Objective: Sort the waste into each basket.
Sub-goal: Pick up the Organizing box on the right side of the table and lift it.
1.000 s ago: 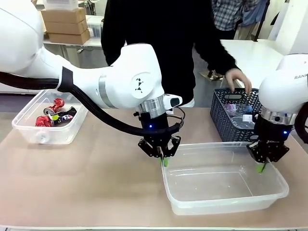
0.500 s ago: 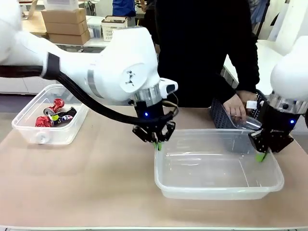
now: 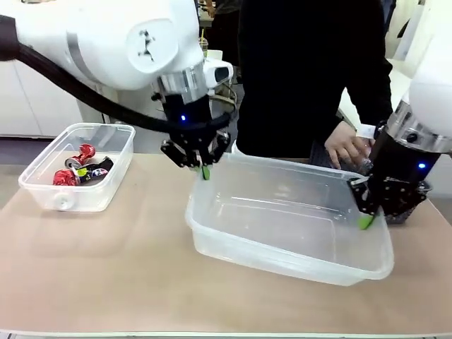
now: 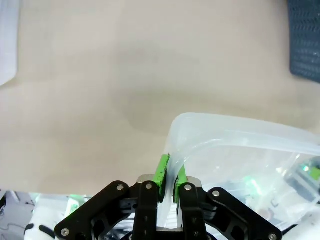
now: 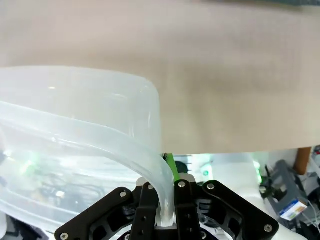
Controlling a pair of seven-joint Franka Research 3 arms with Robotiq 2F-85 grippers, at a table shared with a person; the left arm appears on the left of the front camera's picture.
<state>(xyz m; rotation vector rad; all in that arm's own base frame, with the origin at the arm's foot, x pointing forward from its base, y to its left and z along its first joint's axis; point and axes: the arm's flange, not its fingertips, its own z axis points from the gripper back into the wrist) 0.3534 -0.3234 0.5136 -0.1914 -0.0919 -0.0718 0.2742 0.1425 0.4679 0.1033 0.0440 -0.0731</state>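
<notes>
Left gripper (image 3: 203,168): I have it pinched tight on the far left corner rim of the big tub (image 3: 282,248).
Right gripper (image 3: 366,217): clamped on that tub's right rim.
Big tub: mid-table, slanted, left end higher.
Front view: the small tub (image 3: 44,192) sits at the left with red cans (image 3: 73,169) inside. A person's hand (image 3: 345,147) is just behind the right gripper.
Left wrist: the rim is squeezed between the green pads (image 4: 161,172). A dark basket (image 4: 306,42) stands apart from the tub.
Right wrist: the rim runs into closed jaws, with bare table (image 5: 240,75) beyond.
</notes>
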